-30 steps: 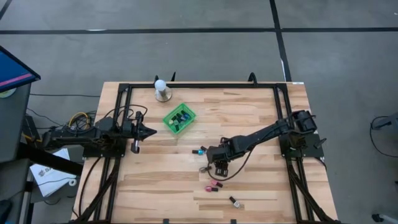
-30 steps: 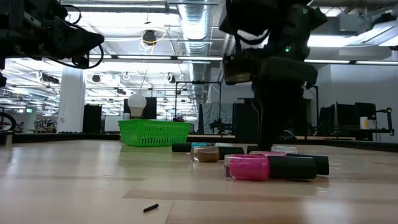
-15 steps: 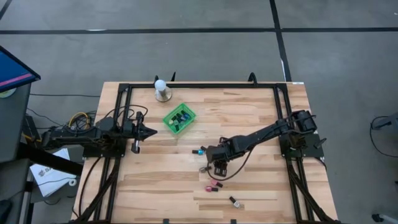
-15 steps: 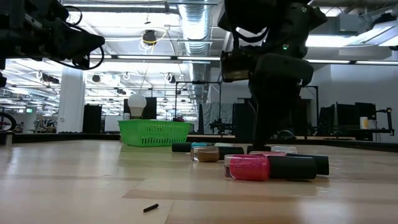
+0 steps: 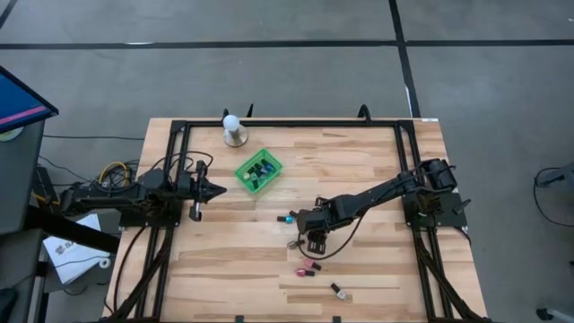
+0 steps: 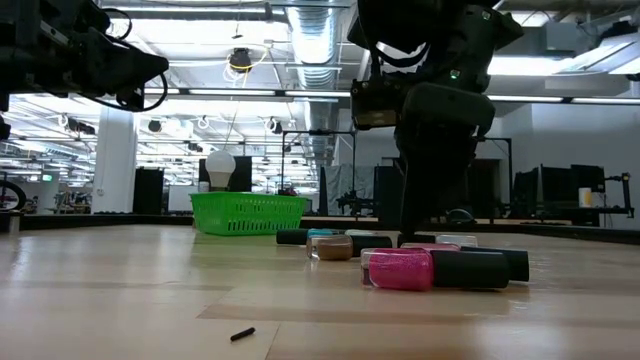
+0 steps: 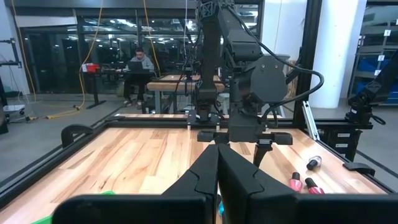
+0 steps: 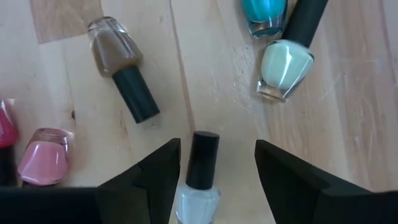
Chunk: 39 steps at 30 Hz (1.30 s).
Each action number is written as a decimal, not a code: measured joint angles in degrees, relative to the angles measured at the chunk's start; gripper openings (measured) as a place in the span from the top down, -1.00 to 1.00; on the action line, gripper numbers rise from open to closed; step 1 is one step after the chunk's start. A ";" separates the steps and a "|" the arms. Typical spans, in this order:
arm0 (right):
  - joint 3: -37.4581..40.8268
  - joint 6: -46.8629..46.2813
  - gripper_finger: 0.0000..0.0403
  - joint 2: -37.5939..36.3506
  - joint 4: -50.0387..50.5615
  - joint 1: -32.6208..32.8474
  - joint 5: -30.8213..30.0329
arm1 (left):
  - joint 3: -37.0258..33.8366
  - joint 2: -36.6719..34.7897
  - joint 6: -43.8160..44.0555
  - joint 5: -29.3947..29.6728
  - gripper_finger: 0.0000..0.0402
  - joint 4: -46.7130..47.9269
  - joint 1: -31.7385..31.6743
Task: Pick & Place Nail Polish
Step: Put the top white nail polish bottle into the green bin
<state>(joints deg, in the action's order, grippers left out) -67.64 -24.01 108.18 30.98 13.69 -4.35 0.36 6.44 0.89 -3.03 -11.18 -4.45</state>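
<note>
Several nail polish bottles lie on their sides on the wooden table. My right gripper [image 5: 314, 235] is open and points down over them. In the right wrist view its gripper [image 8: 217, 149] has a finger on either side of a pale blue bottle with a black cap [image 8: 200, 177], without touching it. Around it lie a brown bottle [image 8: 121, 65], a mint bottle [image 8: 285, 65], a teal one [image 8: 264, 12] and a pink one [image 8: 43, 155]. More bottles lie in the green mesh basket [image 5: 258, 170]. My left gripper [image 5: 215, 189] is shut and empty at the table's left.
A white light bulb on a round base [image 5: 234, 130] stands at the far edge behind the basket. A teal bottle [image 5: 287, 218], pink bottles [image 5: 309, 266] and a dark bottle [image 5: 339, 290] lie around the right gripper. A black frame rail [image 5: 287, 123] runs round the table.
My right gripper has barely moved over the bottles. The bottles have stayed where they were.
</note>
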 joint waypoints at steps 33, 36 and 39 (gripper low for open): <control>-0.26 -1.58 0.57 4.37 2.91 0.11 -0.09 | 0.00 1.30 0.02 0.02 0.99 -0.61 -0.01; -0.24 -3.11 0.78 4.37 3.22 -0.05 0.08 | 0.00 1.29 0.01 0.02 0.99 -0.64 -0.02; -0.24 -3.97 0.79 4.35 3.30 -0.44 0.70 | 0.00 1.29 0.00 0.02 0.99 -0.73 0.00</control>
<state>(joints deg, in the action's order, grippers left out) -67.88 -27.98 112.53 34.28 13.26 -3.65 0.36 7.73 0.89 -3.01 -11.91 -4.45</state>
